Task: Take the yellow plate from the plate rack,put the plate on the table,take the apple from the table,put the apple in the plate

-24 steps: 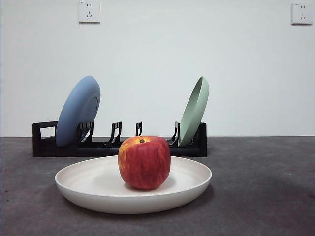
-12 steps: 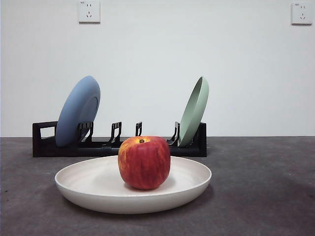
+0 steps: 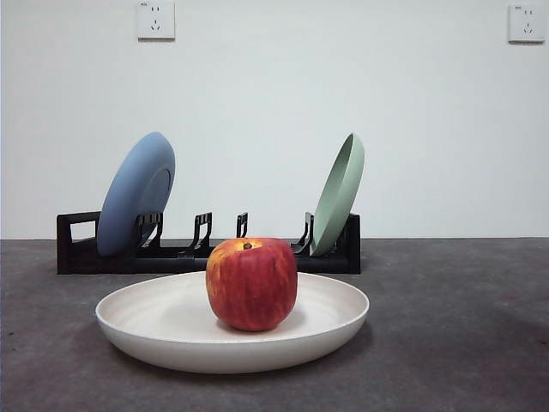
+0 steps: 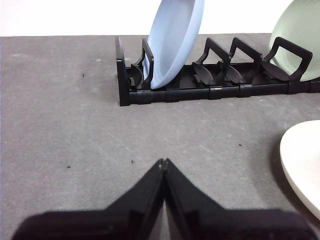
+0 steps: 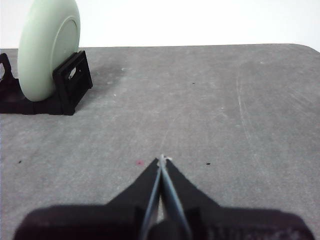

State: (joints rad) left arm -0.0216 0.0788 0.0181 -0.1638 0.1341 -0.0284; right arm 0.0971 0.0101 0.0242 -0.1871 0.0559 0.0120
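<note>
The red apple (image 3: 251, 284) rests upright in the middle of the cream yellow plate (image 3: 163, 322), which lies flat on the dark grey table (image 3: 463, 343) in front of the black plate rack (image 3: 77, 249). An edge of the plate (image 4: 305, 160) shows in the left wrist view. My left gripper (image 4: 163, 162) is shut and empty above bare table, short of the rack (image 4: 210, 85). My right gripper (image 5: 161, 159) is shut and empty over open table, off to the side of the rack's end (image 5: 70, 82). Neither arm shows in the front view.
A blue plate (image 3: 135, 193) leans in the rack's left slots and a pale green plate (image 3: 340, 194) stands at its right end. Two wall sockets (image 3: 155, 19) sit high on the white wall behind.
</note>
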